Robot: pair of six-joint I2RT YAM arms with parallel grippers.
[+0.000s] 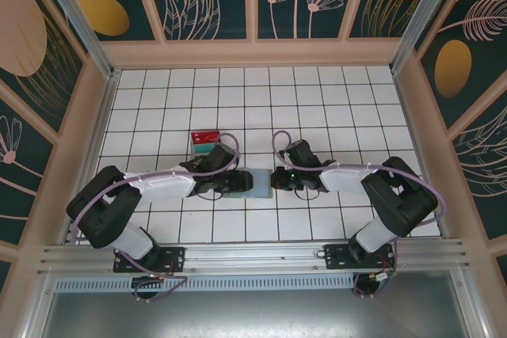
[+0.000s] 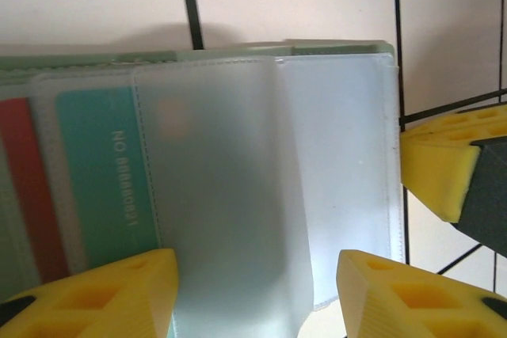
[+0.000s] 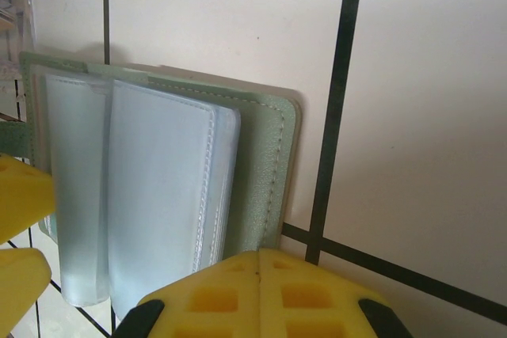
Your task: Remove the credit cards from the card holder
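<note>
- Card holder (image 1: 245, 184) lies open on the table (image 1: 317, 108) between the left gripper (image 1: 228, 173) and the right gripper (image 1: 276, 179), with a clear box of cards behind it to the left.
- Left wrist: jaws wide apart, straddling a frosted sleeve (image 2: 230, 195). The teal card (image 2: 95, 180) and red card (image 2: 24, 187) sit in sleeves.
- Right wrist: jaws closed together, empty, at the holder's edge.

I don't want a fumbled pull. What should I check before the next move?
1. Holder lying open: ok.
2. Teal card and red card in their sleeves: ok.
3. Left gripper open around a frosted sleeve: ok.
4. Card inside that sleeve: cannot tell.
5. Right gripper shut at the holder's edge, pinning it: cannot tell.
</note>
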